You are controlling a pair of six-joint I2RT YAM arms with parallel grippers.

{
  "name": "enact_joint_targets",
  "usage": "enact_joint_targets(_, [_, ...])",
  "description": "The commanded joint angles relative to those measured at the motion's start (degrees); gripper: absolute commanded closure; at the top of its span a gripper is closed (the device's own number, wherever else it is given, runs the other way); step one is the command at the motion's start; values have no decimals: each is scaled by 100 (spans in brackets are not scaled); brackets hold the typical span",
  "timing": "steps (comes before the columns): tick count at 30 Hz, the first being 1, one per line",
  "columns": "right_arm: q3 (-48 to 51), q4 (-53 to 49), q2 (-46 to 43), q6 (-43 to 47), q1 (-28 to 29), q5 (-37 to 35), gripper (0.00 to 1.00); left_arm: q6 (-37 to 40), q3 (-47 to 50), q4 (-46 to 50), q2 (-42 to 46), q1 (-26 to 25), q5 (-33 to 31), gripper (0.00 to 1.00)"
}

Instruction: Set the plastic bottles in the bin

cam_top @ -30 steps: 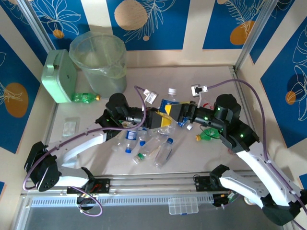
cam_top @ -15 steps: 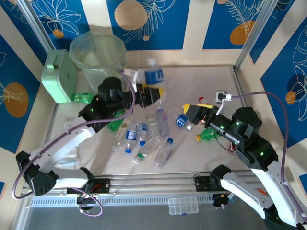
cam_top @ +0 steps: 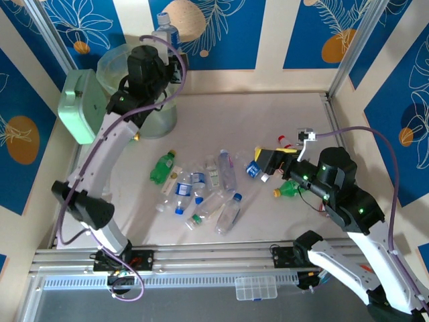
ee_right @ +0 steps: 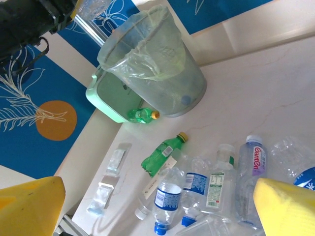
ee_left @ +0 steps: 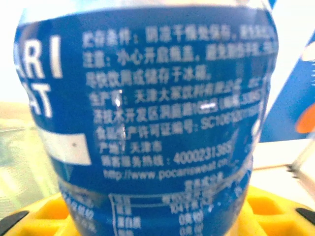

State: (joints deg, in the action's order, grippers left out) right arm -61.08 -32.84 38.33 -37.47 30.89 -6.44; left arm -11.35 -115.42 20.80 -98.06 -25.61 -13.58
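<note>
Loose plastic bottles (cam_top: 201, 191) lie mid-table, many to go. Your right gripper (cam_top: 268, 159) has pulled back right of pile, jaws apart, empty. Far: your left gripper (cam_top: 163, 54), high over pile a second ago, now up by bin (cam_top: 107, 64) rim, clamped on blue-label bottle (cam_top: 163, 30). Confirm it's over the mouth before you drop.

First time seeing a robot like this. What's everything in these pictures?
bin: one, pale green, clear liner, far left corner
box: one, mint green, beside the bin
held bottle: one, blue label, raised at the bin's far rim
loose bottles: about ten, mostly clear, three green, mid-table, one by the bin
packets: two, clear, left of the bottles
parts case: one, clear, near rail
left fingers: yellow, closed on the held bottle
right fingers: yellow, open, at the bottles' right edge
</note>
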Motion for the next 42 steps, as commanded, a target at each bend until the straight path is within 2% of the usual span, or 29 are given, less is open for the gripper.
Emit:
enact_joint_targets(1, [164, 32, -6, 39, -99, 133, 2, 234, -789, 117, -560, 486, 45, 55])
enact_joint_targets(6, [303, 129, 128, -67, -162, 432, 2, -14, -1610, 390, -1401, 1118, 223, 57])
enact_joint_targets(9, [360, 120, 180, -101, -191, 463, 2, -291, -1828, 371, -1813, 1473, 607, 57])
enact_joint_targets(16, [438, 83, 373, -141, -279, 525, 1, -524, -2630, 437, -2864, 1992, 1159, 58])
enact_joint_targets(21, [600, 208, 524, -254, -321, 518, 2, -494, -2866, 741, -3232, 2042, 1327, 63])
enact_joint_targets(32, [976, 460, 781, -366, -379, 577, 2, -879, -2364, 1458, -3060, 2033, 1224, 66])
enact_joint_targets(42, [936, 688, 1148, -314, -479, 699, 2, -1281, -2933, 2263, -3299, 2066, 1148, 65])
